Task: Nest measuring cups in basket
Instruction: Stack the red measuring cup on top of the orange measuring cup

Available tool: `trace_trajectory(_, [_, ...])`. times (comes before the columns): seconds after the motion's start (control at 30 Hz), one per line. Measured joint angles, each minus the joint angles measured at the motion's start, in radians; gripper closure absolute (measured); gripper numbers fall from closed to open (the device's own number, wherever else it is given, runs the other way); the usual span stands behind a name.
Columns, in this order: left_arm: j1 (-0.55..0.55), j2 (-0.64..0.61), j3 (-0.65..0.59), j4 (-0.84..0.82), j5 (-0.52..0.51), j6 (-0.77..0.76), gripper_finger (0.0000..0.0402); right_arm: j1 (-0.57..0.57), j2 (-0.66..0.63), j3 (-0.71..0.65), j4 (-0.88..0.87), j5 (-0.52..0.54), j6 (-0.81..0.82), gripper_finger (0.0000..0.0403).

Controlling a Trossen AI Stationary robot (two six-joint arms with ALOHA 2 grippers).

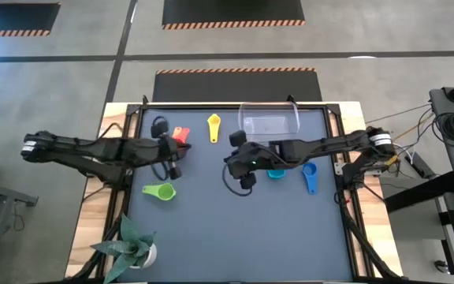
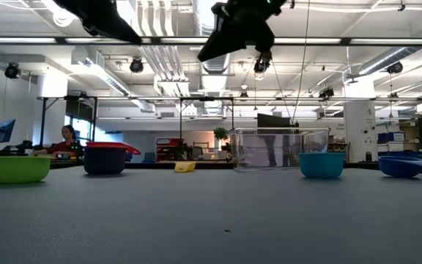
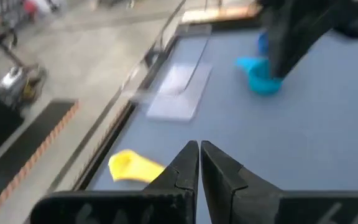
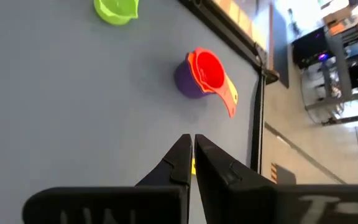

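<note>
Several measuring cups stand apart on the dark mat. A purple cup (image 4: pixel 186 79) holds an orange one (image 4: pixel 229 96) and a red one (image 4: pixel 209 68) nested in it, far left. The yellow cup (image 1: pixel 213 126) lies beside them, the green cup (image 1: pixel 160 192) near left, the cyan cup (image 1: pixel 276 173) and blue cup (image 1: pixel 310 177) right of centre. The clear basket (image 1: pixel 269 120) stands at the far edge with nothing in it. My left gripper (image 3: pixel 197 149) hangs shut above the mat by the red stack. My right gripper (image 4: pixel 191 142) hangs shut above the middle, pointing left.
A potted plant (image 1: pixel 132 246) stands at the near left corner. The mat's raised black frame (image 1: pixel 345 181) runs round the work area. Bare mat lies across the near half.
</note>
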Motion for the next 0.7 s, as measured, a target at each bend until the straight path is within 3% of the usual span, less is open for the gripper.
trace_trajectory(0.27, [0.188,0.169,0.044,-0.124,0.225,-0.045,0.0402,0.012,-0.085,-0.224,0.297,0.0,-0.008,0.0394])
trace_trajectory(0.5, [0.328,0.324,0.071,-0.173,0.314,-0.058,0.0402,0.012,-0.157,-0.37,0.54,-0.001,-0.05,0.0394])
trace_trajectory(0.7, [0.419,0.468,0.122,-0.208,0.331,-0.058,0.0402,0.012,-0.235,-0.427,0.582,-0.001,-0.067,0.0394])
